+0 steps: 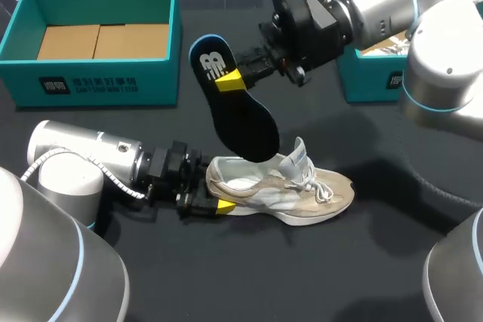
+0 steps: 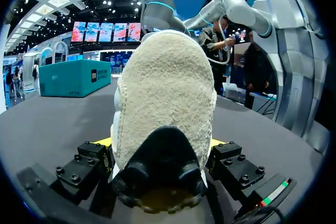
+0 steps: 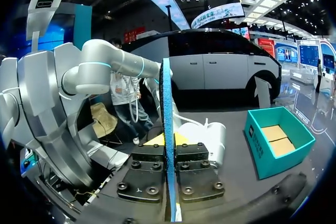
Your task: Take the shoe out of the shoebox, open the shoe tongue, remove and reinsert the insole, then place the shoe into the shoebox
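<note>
Clamping insole [image 1: 241, 118], right tool [image 1: 229, 81]: wrist view edge-on, head view broadside.

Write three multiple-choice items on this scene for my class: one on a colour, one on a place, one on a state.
1. The left box is: A teal; B red; C white.
2. The shoe is: A in the box; B on the table; C held aloft.
3. The right gripper is: A open; B shut on the insole; C shut on the shoe.

Key: 1 A, its walls are teal. 2 B, its sole rests on the table. 3 B, the fingers pinch the insole from both sides, above the shoe.
</note>
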